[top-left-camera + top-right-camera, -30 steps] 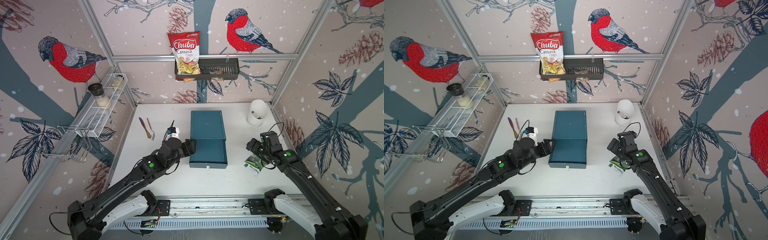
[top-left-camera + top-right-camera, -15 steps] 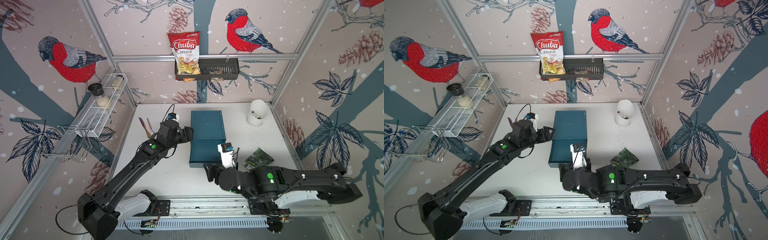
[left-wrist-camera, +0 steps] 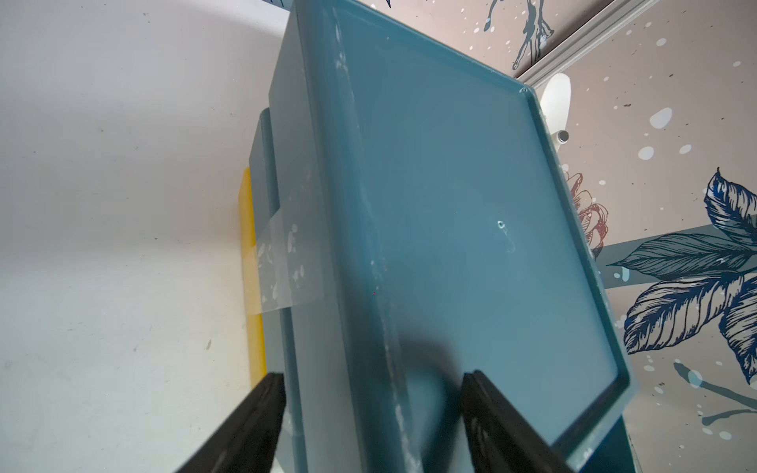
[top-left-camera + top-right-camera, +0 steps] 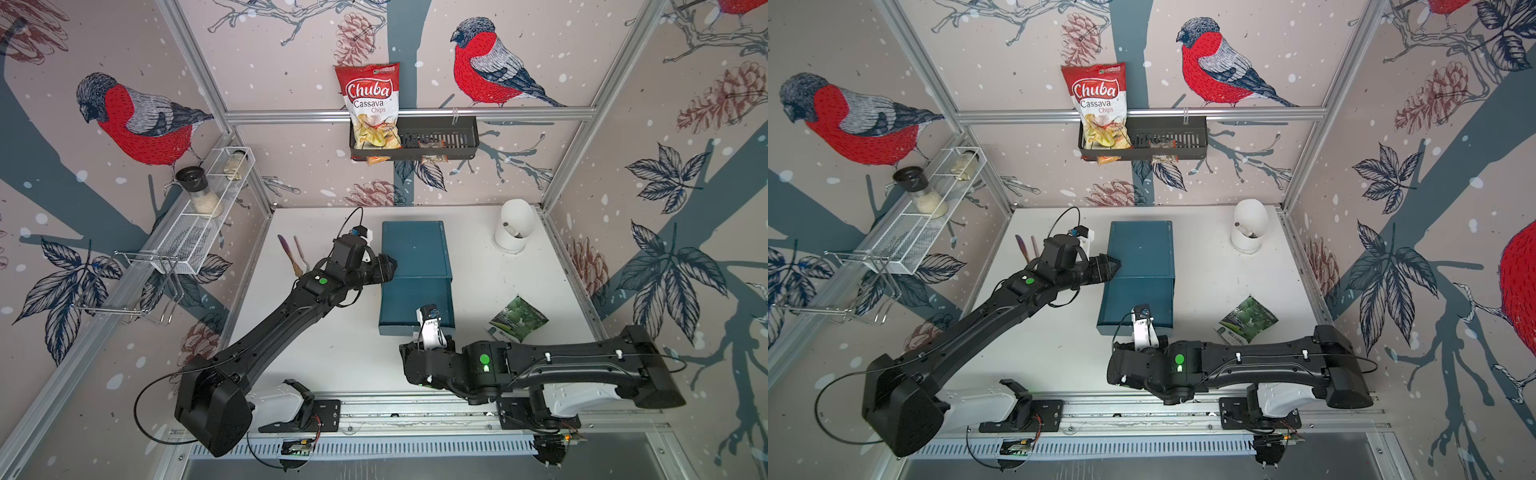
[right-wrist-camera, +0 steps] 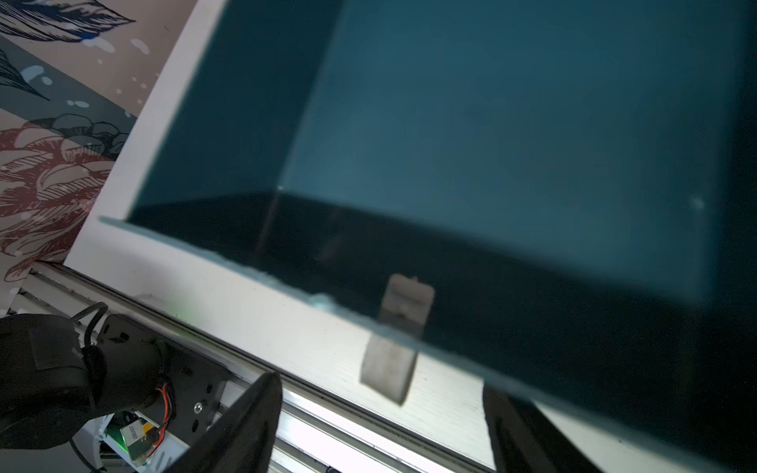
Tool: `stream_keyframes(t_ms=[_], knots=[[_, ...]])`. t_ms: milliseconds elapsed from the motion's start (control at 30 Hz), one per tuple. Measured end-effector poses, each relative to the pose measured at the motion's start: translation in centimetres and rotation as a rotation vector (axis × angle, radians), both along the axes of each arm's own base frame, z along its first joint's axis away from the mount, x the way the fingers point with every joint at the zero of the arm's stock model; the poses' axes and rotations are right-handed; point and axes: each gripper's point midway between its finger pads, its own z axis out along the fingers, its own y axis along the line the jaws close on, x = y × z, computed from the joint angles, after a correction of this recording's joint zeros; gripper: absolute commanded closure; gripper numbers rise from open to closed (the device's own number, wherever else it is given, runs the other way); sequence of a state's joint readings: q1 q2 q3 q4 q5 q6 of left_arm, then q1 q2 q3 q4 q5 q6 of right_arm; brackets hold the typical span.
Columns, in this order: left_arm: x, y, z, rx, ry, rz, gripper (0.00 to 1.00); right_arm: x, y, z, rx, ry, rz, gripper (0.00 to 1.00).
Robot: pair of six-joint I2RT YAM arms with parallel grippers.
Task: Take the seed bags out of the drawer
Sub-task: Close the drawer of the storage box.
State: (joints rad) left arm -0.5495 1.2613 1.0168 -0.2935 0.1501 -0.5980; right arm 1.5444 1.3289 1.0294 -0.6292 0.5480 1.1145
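1. The green seed bag is out of the drawer. It lies flat on the desk, off the drawer's right side and apart from it, with its long axis skewed to the drawer front.
2. The drawer stands partway out of its cabinet. I see no bags on the exposed floor, and the part under the cabinet top is hidden.
3. My left gripper has its jaws apart, straddling the cabinet's left top edge. One finger is beside the side wall and the other is over the top. I cannot tell whether they press.
4. My right gripper is open and empty at the drawer front. The handle tab sits straight ahead between the fingers, untouched.
5. Judgement: any remaining bags lie beyond the front wall, deeper in than my right gripper. My right arm is the nearer one. The coming move depends on the tab staying centred in those jaws while my left gripper steadies the cabinet.
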Motion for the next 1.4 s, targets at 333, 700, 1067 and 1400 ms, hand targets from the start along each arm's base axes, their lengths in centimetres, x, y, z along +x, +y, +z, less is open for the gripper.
stream_keyframes(t_ms=[333,700,1067,1400], knots=[[0.3,-0.2,-0.4,-0.031,-0.054,-0.004,0.37,3.7,-0.8,-0.7,0.060,0.069,-0.111,0.21],[-0.6,0.8,-0.4,-0.035,-0.083,0.014,0.37,7.1,-1.0,-0.1,0.050,0.006,-0.154,0.16],[-1.2,1.1,0.0,-0.019,-0.059,0.015,0.30,5.4,0.5,1.2,0.028,-0.089,-0.084,0.09],[-1.3,1.1,0.1,-0.019,-0.039,0.016,0.31,3.6,-1.9,1.7,0.155,-0.167,-0.120,0.19]])
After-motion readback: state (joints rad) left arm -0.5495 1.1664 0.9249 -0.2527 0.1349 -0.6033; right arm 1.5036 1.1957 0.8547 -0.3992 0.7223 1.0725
